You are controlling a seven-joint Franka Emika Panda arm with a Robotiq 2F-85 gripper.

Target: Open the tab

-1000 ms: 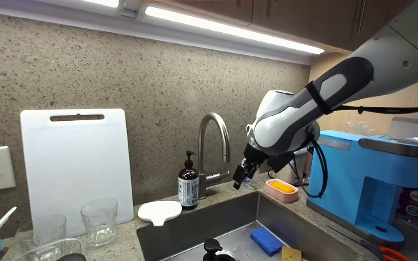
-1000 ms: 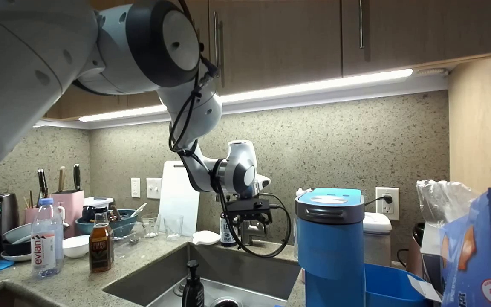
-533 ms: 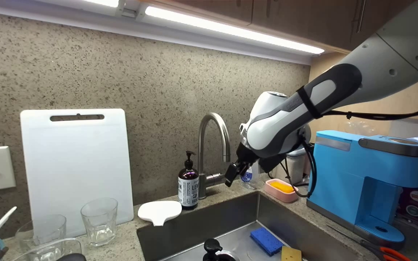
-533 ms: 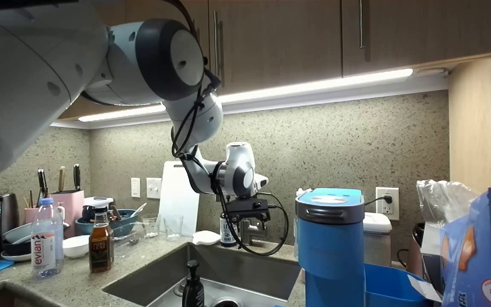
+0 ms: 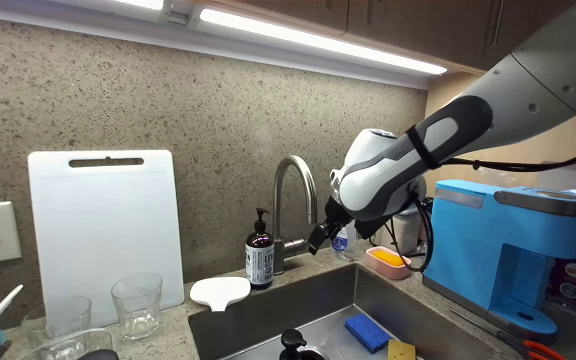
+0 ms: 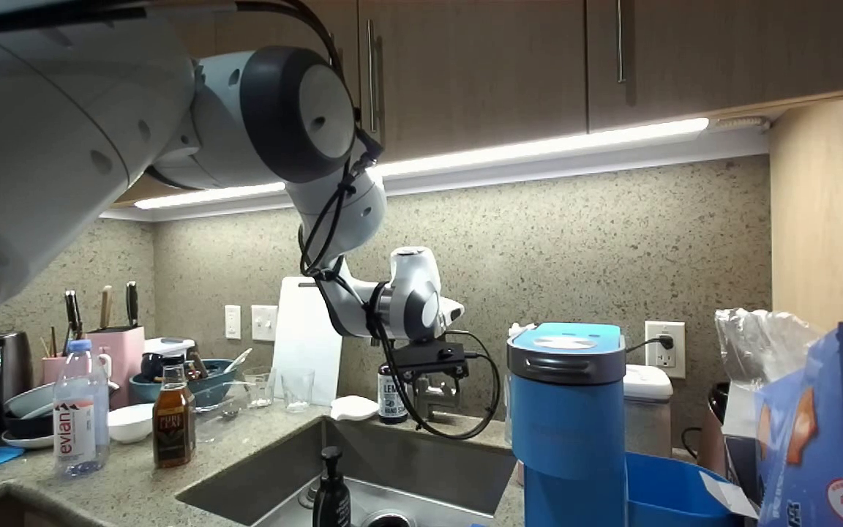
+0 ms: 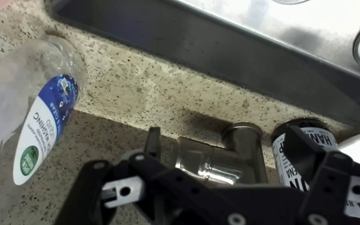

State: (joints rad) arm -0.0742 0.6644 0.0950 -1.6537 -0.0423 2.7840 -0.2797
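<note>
The tab is the chrome faucet with a high arched spout, upright behind the sink. Its side handle body points right; its outer end is hidden behind my gripper. My gripper is at this end, tilted down to the left. In the wrist view my gripper is open, with the faucet base and handle body showing between its wide-spread jaws. One finger is beyond the handle's outer end, the other overlaps the soap bottle. Contact cannot be told. Part of the faucet shows in an exterior view.
The dark soap pump bottle stands close beside the faucet. A clear washing-liquid bottle is beside my gripper. A pink soap dish, a blue coffee machine and the sink wall are nearby.
In an exterior view my gripper has moved left to the faucet's side handle, mostly in the earlier half second. Since then it has hardly moved, while the arm's upper links have sunk slightly.
</note>
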